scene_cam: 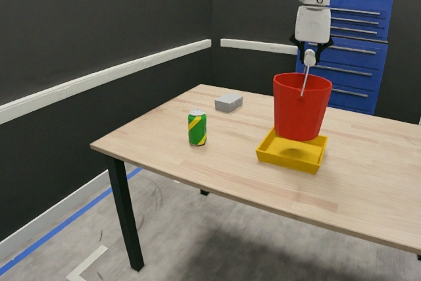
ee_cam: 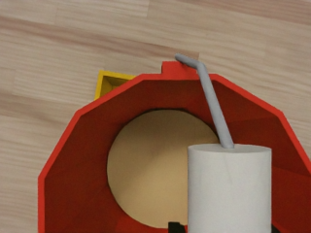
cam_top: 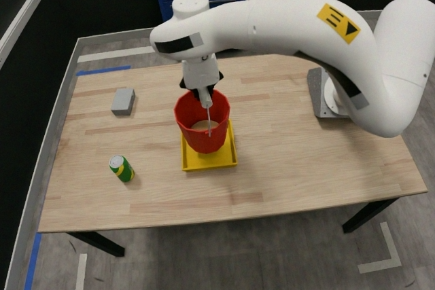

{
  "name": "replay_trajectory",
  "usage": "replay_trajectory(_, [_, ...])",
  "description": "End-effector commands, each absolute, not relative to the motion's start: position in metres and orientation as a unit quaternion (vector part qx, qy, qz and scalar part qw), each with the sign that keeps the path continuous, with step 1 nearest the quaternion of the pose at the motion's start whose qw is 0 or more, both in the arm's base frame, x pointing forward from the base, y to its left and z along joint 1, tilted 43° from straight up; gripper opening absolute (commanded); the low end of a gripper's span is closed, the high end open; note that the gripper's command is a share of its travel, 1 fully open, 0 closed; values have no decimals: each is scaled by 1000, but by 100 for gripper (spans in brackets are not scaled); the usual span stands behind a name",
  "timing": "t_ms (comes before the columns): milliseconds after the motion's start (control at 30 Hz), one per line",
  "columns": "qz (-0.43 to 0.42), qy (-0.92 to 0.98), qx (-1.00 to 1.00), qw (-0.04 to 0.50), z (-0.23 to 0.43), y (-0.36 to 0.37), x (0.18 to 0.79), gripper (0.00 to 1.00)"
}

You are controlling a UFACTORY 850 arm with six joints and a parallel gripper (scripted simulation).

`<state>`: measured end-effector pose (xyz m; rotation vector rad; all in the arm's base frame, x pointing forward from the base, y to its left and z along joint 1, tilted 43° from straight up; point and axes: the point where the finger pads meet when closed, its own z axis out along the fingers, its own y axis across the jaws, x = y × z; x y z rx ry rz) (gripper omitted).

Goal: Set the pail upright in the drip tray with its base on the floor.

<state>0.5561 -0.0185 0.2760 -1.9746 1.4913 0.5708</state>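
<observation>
The red pail (cam_top: 202, 121) hangs upright from its thin grey wire handle over the yellow drip tray (cam_top: 208, 149). My gripper (cam_top: 204, 96) is shut on the handle's white grip (scene_cam: 309, 57), straight above the pail. In the exterior view the pail (scene_cam: 301, 106) hovers with its base about level with the tray's rim, above the far part of the tray (scene_cam: 292, 152); its shadow lies on the tray floor. In the wrist view I look down into the pail (ee_cam: 165, 160), with the white grip (ee_cam: 228, 186) in front and one tray corner (ee_cam: 111, 82) showing at the upper left.
A green and yellow can (cam_top: 121, 168) stands at the front left of the table. A grey block (cam_top: 122, 101) lies at the back left. The arm's base (cam_top: 325, 94) sits at the right. A blue drawer cabinet (scene_cam: 353, 53) stands behind the table.
</observation>
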Motion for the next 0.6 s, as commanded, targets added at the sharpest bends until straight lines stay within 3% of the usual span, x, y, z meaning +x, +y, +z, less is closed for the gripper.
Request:
replay_trajectory(0, [214,561,-743,297,277,-19,557,0])
replay_trajectory(567, [214,561,-743,297,274,-17,557,0])
